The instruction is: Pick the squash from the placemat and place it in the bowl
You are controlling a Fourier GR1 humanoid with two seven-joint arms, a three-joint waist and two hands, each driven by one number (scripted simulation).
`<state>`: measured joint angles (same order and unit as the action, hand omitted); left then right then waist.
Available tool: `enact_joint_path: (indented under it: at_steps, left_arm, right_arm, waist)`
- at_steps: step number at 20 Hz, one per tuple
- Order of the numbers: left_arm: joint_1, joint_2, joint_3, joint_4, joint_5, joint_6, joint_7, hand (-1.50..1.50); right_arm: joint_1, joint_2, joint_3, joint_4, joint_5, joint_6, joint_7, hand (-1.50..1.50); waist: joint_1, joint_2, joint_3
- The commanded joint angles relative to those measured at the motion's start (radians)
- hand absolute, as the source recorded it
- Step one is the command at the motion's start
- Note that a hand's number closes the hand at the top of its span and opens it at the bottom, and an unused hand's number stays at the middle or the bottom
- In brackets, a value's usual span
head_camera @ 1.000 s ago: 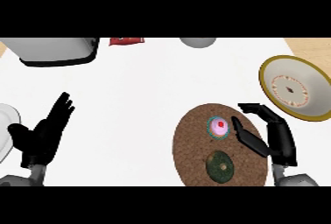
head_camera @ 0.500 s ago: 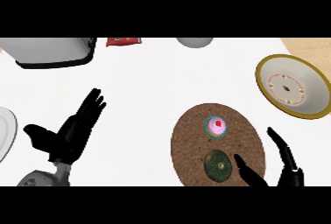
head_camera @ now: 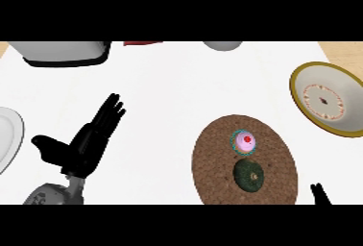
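Squash, round and dark green, lies on the brown placemat left of the right hand, whose grip is hidden.

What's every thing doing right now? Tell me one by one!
squash: lying on the placemat, not held.
placemat: flat, carrying squash and cupcake.
bowl: no squash inside.
left hand: open, holding nothing.
right hand: barely showing at the lower edge.
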<state>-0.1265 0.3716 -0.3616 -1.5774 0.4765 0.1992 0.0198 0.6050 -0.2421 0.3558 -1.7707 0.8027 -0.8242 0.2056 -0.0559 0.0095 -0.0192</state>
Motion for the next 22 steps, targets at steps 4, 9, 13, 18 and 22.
enact_joint_path:
  at_steps: [4,9,13,18,22]
  left_arm:
    - [-0.012,-0.005,-0.024,0.007,-0.018,-0.015,-0.001,0.00]
    - [-0.058,-0.027,-0.035,0.004,-0.013,-0.019,0.026,0.00]
    - [-0.039,-0.043,-0.044,0.012,-0.008,-0.028,0.022,0.00]
    - [-0.059,-0.037,-0.017,0.053,-0.009,-0.051,0.016,0.00]
    - [-0.099,-0.054,0.000,0.072,-0.013,-0.042,0.026,0.00]
  right_arm:
    - [0.139,0.053,0.025,-0.159,0.232,0.226,0.318,-1.50]
    - [0.114,0.182,0.103,-0.281,0.405,0.455,0.583,-1.50]
    - [0.057,0.239,0.143,-0.365,0.519,0.681,0.827,-1.50]
    - [-0.115,0.241,0.264,-0.412,0.578,0.914,1.115,-1.50]
    - [-0.215,0.241,0.292,-0.378,0.513,0.980,1.242,-1.50]
  waist:
    - [0.049,0.015,0.001]
    - [0.074,0.014,0.007]
    - [0.085,0.009,0.011]
    - [0.077,0.003,0.015]
    - [0.073,0.003,0.016]
